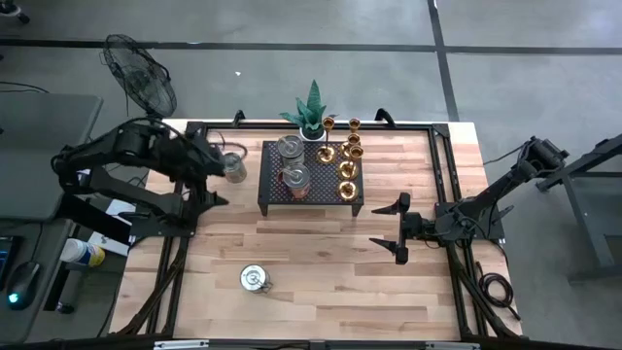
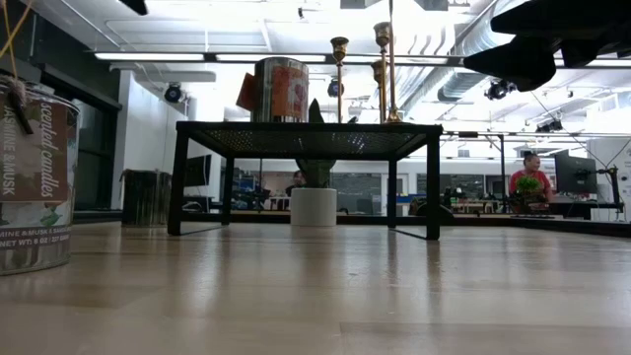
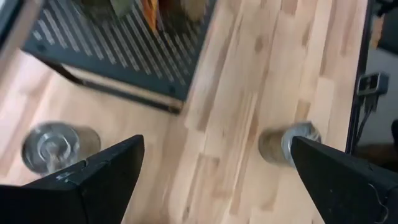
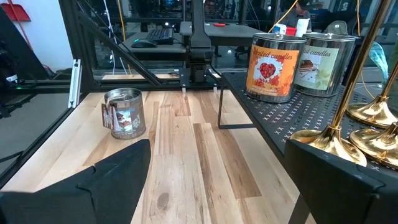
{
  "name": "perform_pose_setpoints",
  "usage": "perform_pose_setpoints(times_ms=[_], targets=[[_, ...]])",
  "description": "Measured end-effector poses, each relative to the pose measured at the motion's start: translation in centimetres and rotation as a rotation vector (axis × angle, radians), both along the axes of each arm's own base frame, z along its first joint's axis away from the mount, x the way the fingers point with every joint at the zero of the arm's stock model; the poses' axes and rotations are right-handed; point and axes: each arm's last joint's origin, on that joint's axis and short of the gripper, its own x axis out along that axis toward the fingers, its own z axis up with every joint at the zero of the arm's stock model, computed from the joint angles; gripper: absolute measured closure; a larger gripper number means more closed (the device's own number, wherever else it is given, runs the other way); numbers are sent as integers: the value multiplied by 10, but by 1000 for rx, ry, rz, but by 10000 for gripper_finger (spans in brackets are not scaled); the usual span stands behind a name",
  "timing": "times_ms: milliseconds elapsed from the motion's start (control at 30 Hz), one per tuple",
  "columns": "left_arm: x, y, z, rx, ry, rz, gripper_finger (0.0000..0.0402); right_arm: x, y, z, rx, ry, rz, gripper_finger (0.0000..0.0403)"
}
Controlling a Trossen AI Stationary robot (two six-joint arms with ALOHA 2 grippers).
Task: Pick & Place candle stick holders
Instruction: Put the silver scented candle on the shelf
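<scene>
Several brass-gold holders [image 1: 348,171] stand on the right part of the black perforated rack [image 1: 311,199], beside two round silvery tins [image 1: 293,163]. Their bases show in the right wrist view [image 4: 329,140]. A third silvery tin [image 1: 233,167] stands on the table left of the rack. A fourth [image 1: 255,279] stands near the front edge and shows close in the low view [image 2: 35,177]. My left gripper [image 1: 216,160] is open above the table beside the third tin [image 3: 53,147]. My right gripper [image 1: 396,230] is open and empty, right of the rack's near corner.
A spiky green plant in a white pot [image 1: 311,115] stands at the far edge behind the rack. A black frame rail [image 1: 442,165] runs along the table's sides. Bare wood lies between the rack and the front edge. A fan [image 1: 141,78] stands off the table's far left.
</scene>
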Motion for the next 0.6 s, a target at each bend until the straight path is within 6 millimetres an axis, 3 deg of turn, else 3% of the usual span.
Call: perform_pose_setpoints(times_ms=[300,600], targets=[[25,-35,-15,-20,137,-10,2,0,0,0,0,0,0,41],[44,-79,-31,83,174,1,2,0,0,0,0,0,0,41]])
